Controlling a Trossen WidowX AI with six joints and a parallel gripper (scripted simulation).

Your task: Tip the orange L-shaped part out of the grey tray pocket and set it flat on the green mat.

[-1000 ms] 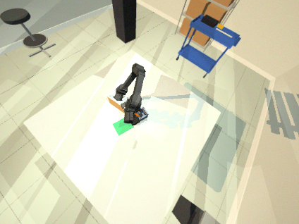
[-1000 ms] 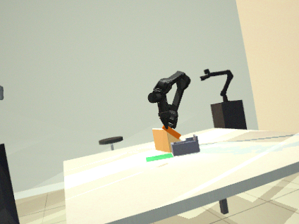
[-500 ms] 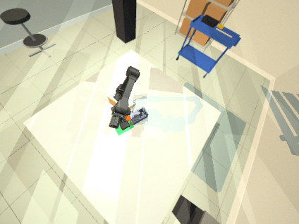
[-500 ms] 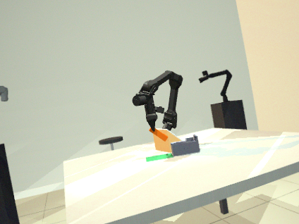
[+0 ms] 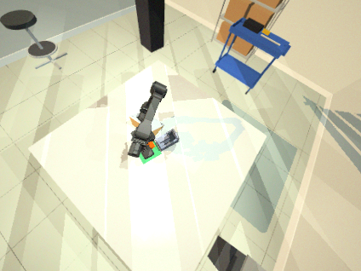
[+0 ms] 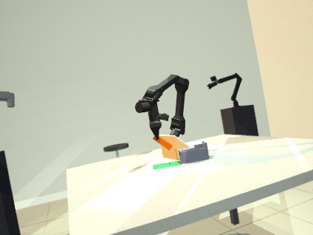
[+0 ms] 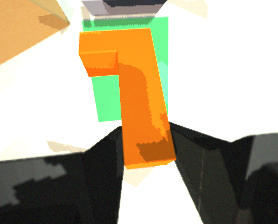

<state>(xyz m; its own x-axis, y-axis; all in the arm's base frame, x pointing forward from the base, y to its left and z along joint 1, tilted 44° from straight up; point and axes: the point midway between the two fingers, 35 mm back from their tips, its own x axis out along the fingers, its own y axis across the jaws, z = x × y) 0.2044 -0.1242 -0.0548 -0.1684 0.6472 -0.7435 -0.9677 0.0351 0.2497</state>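
The orange L-shaped part (image 5: 151,144) (image 6: 163,143) (image 7: 136,95) is out of the tray and in the air over the green mat (image 5: 156,153) (image 6: 166,165) (image 7: 106,105). My gripper (image 6: 157,137) (image 7: 144,129) is shut on its straight end, one finger on each side. In the exterior view the part is tilted, with the held end higher and the L-shaped end lower, towards the tray side. A gap shows between part and mat. The grey tray (image 5: 157,146) (image 6: 193,156) (image 7: 94,8) stands beside the mat, and its pocket looks empty. The arm partly hides the part in the top view.
A tan-orange panel (image 5: 158,129) (image 6: 170,151) (image 7: 22,30) stands upright behind the mat, close to the tray and the arm. The tray's raised walls are next to the mat's edge. A blue cart (image 5: 260,38) and a stool (image 5: 18,20) stand away from the table.
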